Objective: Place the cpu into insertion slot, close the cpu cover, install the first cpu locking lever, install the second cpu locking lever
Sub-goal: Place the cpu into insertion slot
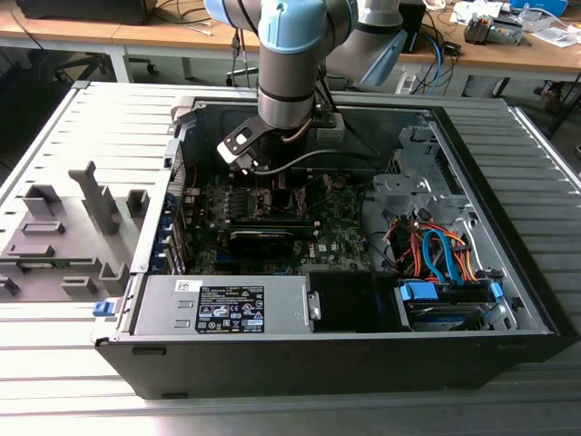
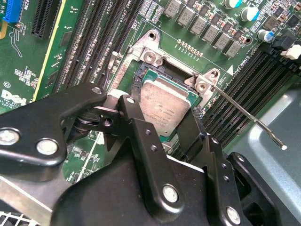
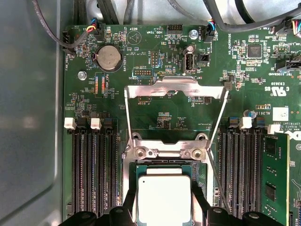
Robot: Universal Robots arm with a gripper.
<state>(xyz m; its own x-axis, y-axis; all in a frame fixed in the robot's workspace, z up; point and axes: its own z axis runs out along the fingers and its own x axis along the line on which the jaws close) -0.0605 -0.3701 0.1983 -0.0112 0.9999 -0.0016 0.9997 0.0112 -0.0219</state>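
Operator: Gripper point(image 2: 162, 113) state?
Technician: Clamped on the cpu point(image 2: 165, 107). In both wrist views, one black finger point(image 2: 141, 136) pressed to each of two opposite chip edges.
Operator: Location of the cpu?
Technician: Seated flat in the insertion slot point(image 3: 200, 179), silver-grey top up, green motherboard point(image 3: 225, 61) all around.
Operator: Condition of the cpu cover point(image 3: 176, 87)?
Technician: Swung open on the hinge edge of the slot. Frames bare board through its square window, clear of the chip.
Operator: Locking lever point(image 2: 249, 123)?
Technician: Unlatched. Juts as a thin metal rod from a slot corner, out past the memory slots point(image 2: 237, 92).
Operator: Layout in the exterior view?
Technician: Arm point(image 1: 290, 54) down inside the open computer case point(image 1: 318, 368), wrist at 12 o'clock from the black graphics card point(image 1: 263, 238). Power supply point(image 1: 227, 304) at 6 o'clock from that card, orange and blue cables point(image 1: 436, 254) at 3 o'clock, grey fixture point(image 1: 64, 227) at 9 o'clock, outside the case
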